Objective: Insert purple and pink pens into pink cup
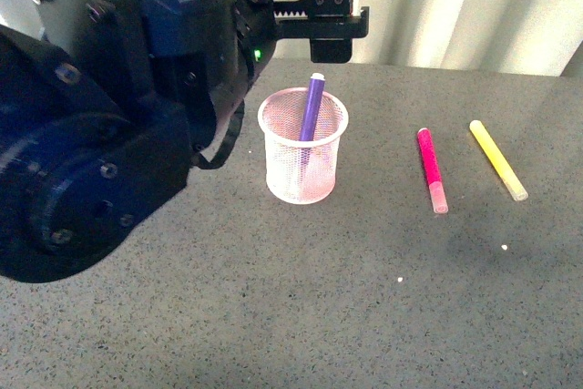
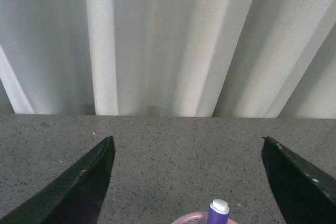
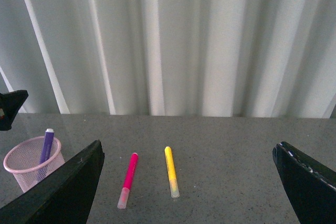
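While both wrist views stay well lit, the counter (image 1: 273,316) reads as dark grey speckled stone, with a white pleated curtain (image 1: 455,6) hanging behind its far edge.

Left arm (image 1: 100,134): bulky, fills the left side of the front view. Left tool (image 2: 187,141) sits raised above the pink cup (image 1: 296,179), jaws spread wide, nothing between them.

Right tool (image 3: 187,148): jaws likewise wide apart and holding nothing, looking over the counter toward the curtain.

Pink cup stands upright near the counter's middle. Purple pen (image 1: 312,107) is inside it, tilted, white end sticking above the rim.

Pink pen (image 1: 431,168) lies flat on the counter between the cup and the yellow marker (image 1: 497,159), touching neither.
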{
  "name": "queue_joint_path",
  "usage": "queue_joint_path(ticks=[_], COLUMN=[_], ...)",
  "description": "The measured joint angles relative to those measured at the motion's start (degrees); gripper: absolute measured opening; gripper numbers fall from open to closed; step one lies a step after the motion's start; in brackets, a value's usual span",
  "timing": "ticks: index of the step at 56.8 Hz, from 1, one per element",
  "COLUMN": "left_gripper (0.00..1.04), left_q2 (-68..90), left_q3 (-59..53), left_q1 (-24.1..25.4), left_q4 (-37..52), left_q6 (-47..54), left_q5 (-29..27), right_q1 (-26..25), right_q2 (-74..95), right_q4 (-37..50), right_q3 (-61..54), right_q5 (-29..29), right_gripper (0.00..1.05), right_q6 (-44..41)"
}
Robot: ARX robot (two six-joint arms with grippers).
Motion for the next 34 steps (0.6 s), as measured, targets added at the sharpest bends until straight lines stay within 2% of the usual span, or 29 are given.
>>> queue_joint_path(ticks=[2, 6, 10, 14, 24, 25, 26, 28, 30, 34], left_gripper=[1.00, 0.97, 0.98, 0.98, 0.98, 0.96, 0.95, 0.88, 0.83, 0.70], left_q2=[-3.5, -11.4, -22.0, -27.5, -28.6, -28.0, -27.7, -26.8, -26.6, -28.1], left_q3=[-1.2, -3.6, -7.3, -9.4, -9.4, -10.0, -10.6, -13.9, -17.0, -23.8], left_q1=[0.1, 0.4, 0.5, 0.5, 0.5, 0.4, 0.4, 0.7, 1.1, 3.2], left_q4=[-5.2, -19.3, -37.1, -43.7, -44.2, -42.4, -40.4, -29.3, -21.6, -8.3], left_q6=[0.6, 0.8, 2.4, 3.1, 3.7, 4.3, 4.4, 5.1, 5.4, 5.7], left_q5=[0.6, 3.5, 3.9, 3.8, 3.8, 2.3, 1.0, -4.2, -5.9, -5.4], right_q1=[0.0, 0.0, 0.0, 0.0, 0.0, 0.0, 0.0, 0.0, 0.0, 0.0], right_q2=[0.0, 0.0, 0.0, 0.0, 0.0, 0.0, 0.0, 0.0, 0.0, 0.0], right_q4=[0.0, 0.0, 0.0, 0.0, 0.0, 0.0, 0.0, 0.0, 0.0, 0.0], right_q3=[0.0, 0.0, 0.0, 0.0, 0.0, 0.0, 0.0, 0.0, 0.0, 0.0], right_q5=[0.0, 0.0, 0.0, 0.0, 0.0, 0.0, 0.0, 0.0, 0.0, 0.1], right_gripper=[0.98, 0.98, 0.98, 0.98, 0.98, 0.98, 0.98, 0.98, 0.98, 0.98], right_q6=[0.0, 0.0, 0.0, 0.0, 0.0, 0.0, 0.0, 0.0, 0.0, 0.0])
